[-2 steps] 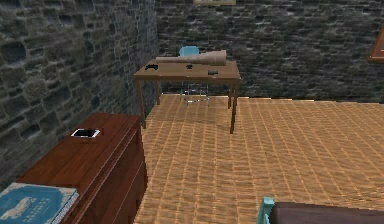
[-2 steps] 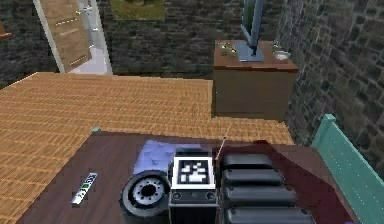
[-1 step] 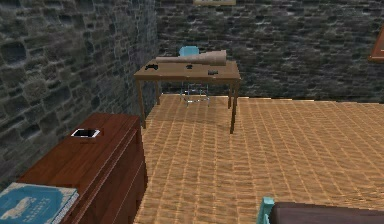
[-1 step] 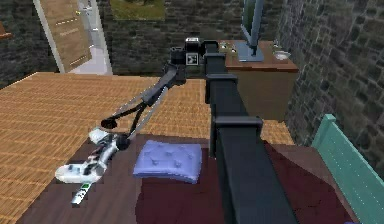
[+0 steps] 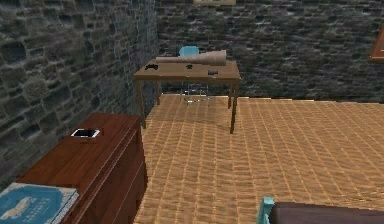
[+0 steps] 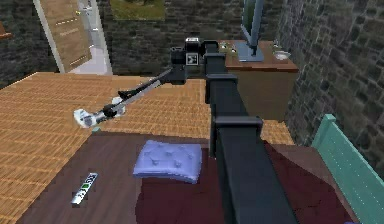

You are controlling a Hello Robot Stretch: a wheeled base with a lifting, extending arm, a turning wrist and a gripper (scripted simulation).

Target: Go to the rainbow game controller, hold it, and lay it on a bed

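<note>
My arm (image 6: pixel 235 130) rises as a dark bar from the arm side view's bottom edge, and the gripper (image 6: pixel 100 113) reaches out to the left from its far end. A small whitish thing (image 6: pixel 84 118) hangs at the fingers, clear of the woven floor behind it, so the gripper holds it. Its shape is too small to name. Below lies a bed (image 6: pixel 120 205) with a dark red cover and a teal headboard (image 6: pixel 340 150). A blue pillow (image 6: pixel 170 158) and a slim pale stick-shaped thing (image 6: pixel 87 187) rest on the cover.
A wooden table (image 5: pixel 188 72) with a long beige thing and small dark items stands ahead by the stone wall. A dresser (image 5: pixel 105 160) with a phone and a book is at the lower left. Beyond the arm are a desk with a monitor (image 6: pixel 252 45) and a door (image 6: pixel 75 35).
</note>
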